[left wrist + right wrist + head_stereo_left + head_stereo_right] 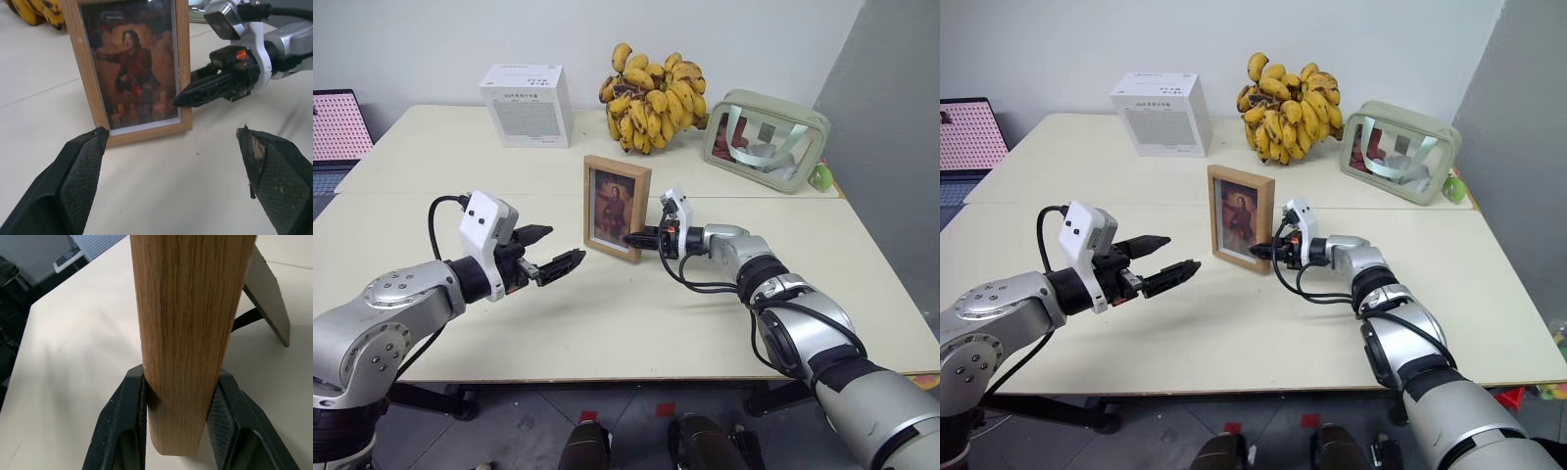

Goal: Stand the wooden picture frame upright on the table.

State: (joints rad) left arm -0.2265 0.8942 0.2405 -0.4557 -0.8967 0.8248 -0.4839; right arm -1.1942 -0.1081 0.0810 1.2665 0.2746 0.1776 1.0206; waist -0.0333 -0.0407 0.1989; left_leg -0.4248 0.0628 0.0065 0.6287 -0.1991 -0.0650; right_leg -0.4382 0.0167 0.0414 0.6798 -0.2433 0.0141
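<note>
While the wooden picture frame (617,208) is standing upright near the middle of the table (607,323), just in front of the seam, the right gripper (641,238) is pinching its lower right side rail, one finger on the front face and one on the back. From the right wrist view, the fold-out stand (266,293) is angling out behind and looking as if it is reaching the tabletop. The left gripper (560,252) is hovering just beside the frame with its fingers (80,166) spread wide, touching nothing.

By the look of it, this frame is handling light and stiff: a thin wood rim, a glazed front that is probably slippery and breakable, so the wooden edge is the sensible place to grip, not the picture. Being so light, it is likely tipping easily if nudged during release.

As for writing, the white box (527,104) at the back is carrying printed text, too small to read; the frame is showing none.
</note>
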